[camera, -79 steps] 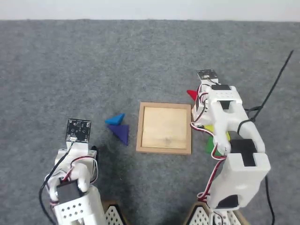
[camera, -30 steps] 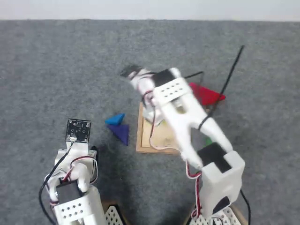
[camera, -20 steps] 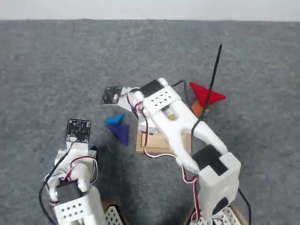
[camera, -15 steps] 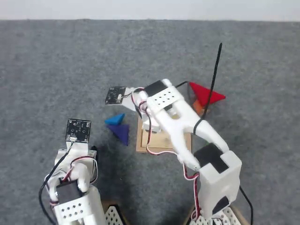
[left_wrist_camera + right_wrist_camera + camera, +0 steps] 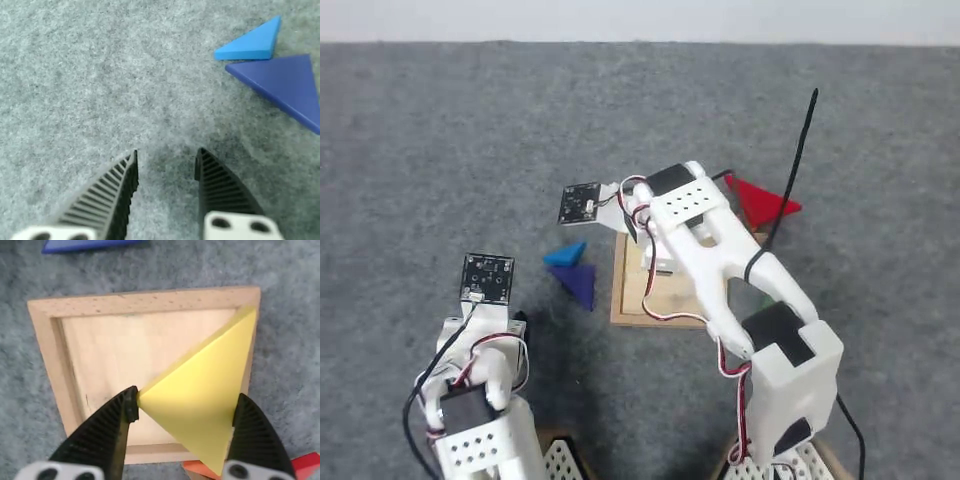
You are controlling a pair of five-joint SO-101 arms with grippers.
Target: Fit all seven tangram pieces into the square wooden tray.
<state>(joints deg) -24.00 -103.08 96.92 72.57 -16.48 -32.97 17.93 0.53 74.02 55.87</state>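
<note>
I am pinching a yellow triangle (image 5: 205, 395) in the right gripper (image 5: 186, 401), with one finger at its point and the other against its opposite edge. The piece is hanging over the square wooden tray (image 5: 145, 299), one corner reaching toward a corner of the rim; I cannot tell whether it is touching the tray floor. In the high view my right arm (image 5: 720, 260) is stretching across the tray (image 5: 619, 290) from the near right. A red triangle (image 5: 760, 200) is lying just beyond the tray's far right corner, with an orange piece (image 5: 200, 469) beside it. To the left of the tray, a light blue triangle (image 5: 565, 256) and a dark blue triangle (image 5: 577, 283) are lying close together on the grey carpet (image 5: 440, 130). At the near left, the left gripper (image 5: 166, 155) is hovering over bare carpet with its fingers spread apart, gripping nothing, the two blue pieces a little way off.
</note>
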